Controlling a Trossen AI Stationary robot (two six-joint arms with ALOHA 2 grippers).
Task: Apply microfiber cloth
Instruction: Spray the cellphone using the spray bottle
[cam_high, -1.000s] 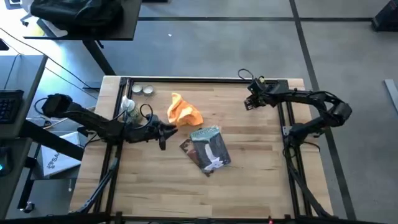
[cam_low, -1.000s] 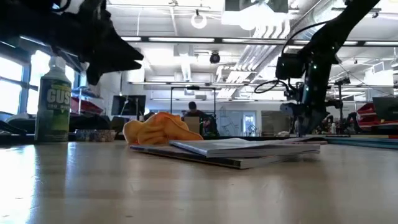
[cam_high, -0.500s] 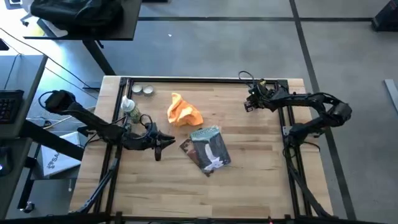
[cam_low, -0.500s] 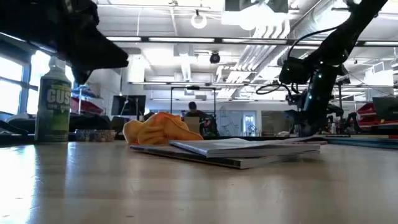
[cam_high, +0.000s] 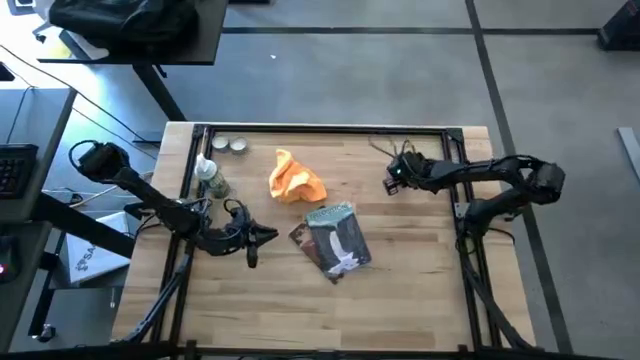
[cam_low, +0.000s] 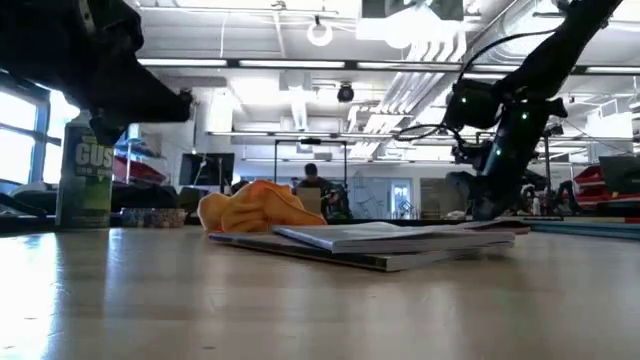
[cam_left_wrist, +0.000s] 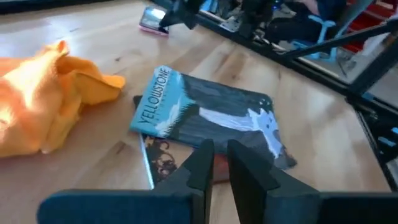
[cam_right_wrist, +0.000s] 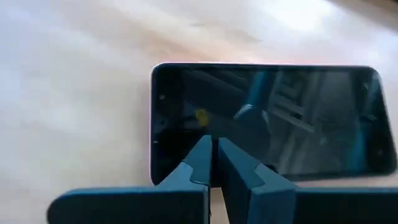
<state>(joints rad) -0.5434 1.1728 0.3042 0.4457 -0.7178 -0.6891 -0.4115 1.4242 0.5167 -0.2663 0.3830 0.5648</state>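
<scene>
The orange-yellow microfiber cloth (cam_high: 296, 180) lies crumpled on the wooden table, just beyond a blue-grey printed packet (cam_high: 338, 238); no gripper touches it. My left gripper (cam_high: 268, 236) hovers shut above the table, left of the packet and nearer than the cloth (cam_left_wrist: 43, 106). My right gripper (cam_high: 388, 184) is shut and sits low over a dark flat phone (cam_right_wrist: 267, 118) lying screen-up at the right of the table. My right gripper points its shut fingertips (cam_right_wrist: 202, 155) down and slanting at the phone's screen, near one short end (cam_right_wrist: 171, 124). The fingers hide the spot, so I cannot tell whether they touch the glass. The phone lies flat on the table.
A green spray bottle (cam_high: 210, 178) stands at the left. Two small round tins (cam_high: 228, 146) sit at the far left corner. Black frame rails (cam_high: 320, 128) run along the far and side edges. Bare wood lies toward the near edge.
My left gripper has drawn back from beside the cloth toward the near edge. My right gripper has come from the far right toward the near and left, ending low over the phone. Cloth and packet have stayed put.
</scene>
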